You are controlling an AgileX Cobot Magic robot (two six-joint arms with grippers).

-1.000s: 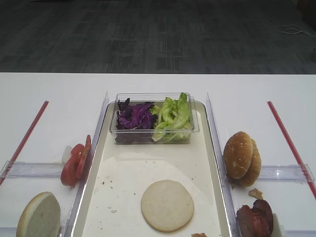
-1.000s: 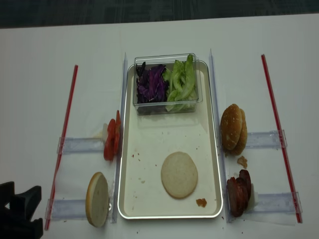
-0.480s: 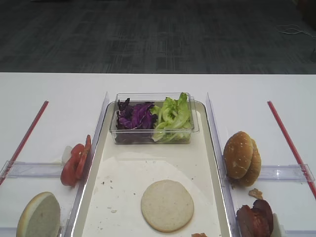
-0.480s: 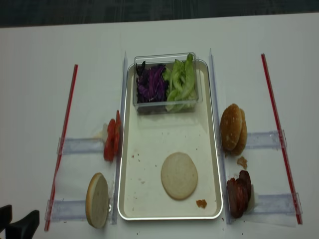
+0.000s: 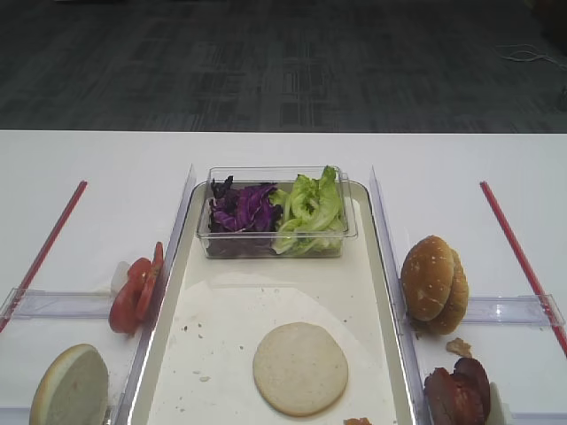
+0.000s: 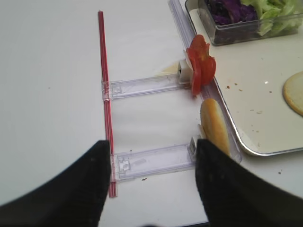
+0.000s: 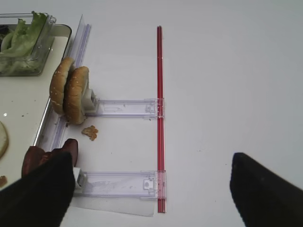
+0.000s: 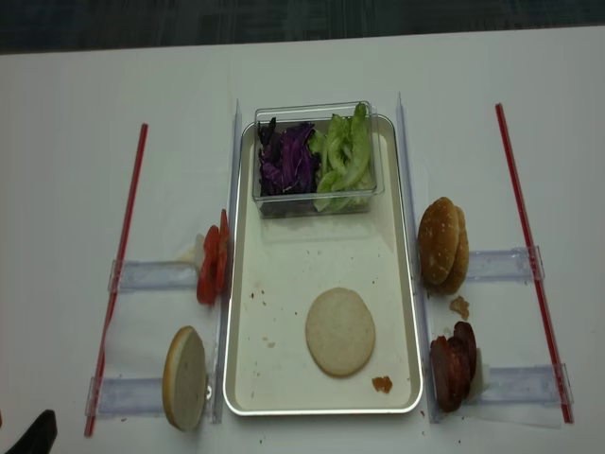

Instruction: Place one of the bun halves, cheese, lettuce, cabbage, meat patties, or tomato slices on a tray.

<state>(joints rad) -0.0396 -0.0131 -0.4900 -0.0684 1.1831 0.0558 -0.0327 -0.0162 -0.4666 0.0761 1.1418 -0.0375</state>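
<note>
On the white worktop (image 8: 57, 123), a red strip (image 8: 119, 268) is seen farthest left, with two clear plastic holders (image 8: 151, 276) branching from it toward the tray. The left gripper (image 6: 150, 189) is held high over the near left edge, its two dark fingers (image 6: 227, 189) spread wide with nothing between them; only a dark tip shows in the realsense view. Bright red tomato slices (image 8: 212, 266) are stood on edge at the end of the farther holder, and a pale cream bun half (image 8: 184, 377) is propped upright at the nearer one, just beside the tray's left rim. The tray (image 8: 284, 378), shallow, rectangular and off-white with a silvery raised rim, is scattered with crumbs. At its far end a clear plastic box (image 8: 313, 157) is set, filled with shredded purple cabbage (image 8: 286, 159) on the left and ruffled green lettuce (image 8: 345, 156) on the right. A second bun half (image 8: 339, 332), flat, round and matte, is laid on the tray's near part. Right of the tray, golden speckled domed buns (image 8: 442, 244) are stood on edge, with dark reddish-brown meat patties (image 8: 453, 365) stacked nearer. The right gripper (image 7: 151, 189) is parked over the right holders, spread wide and empty.
</note>
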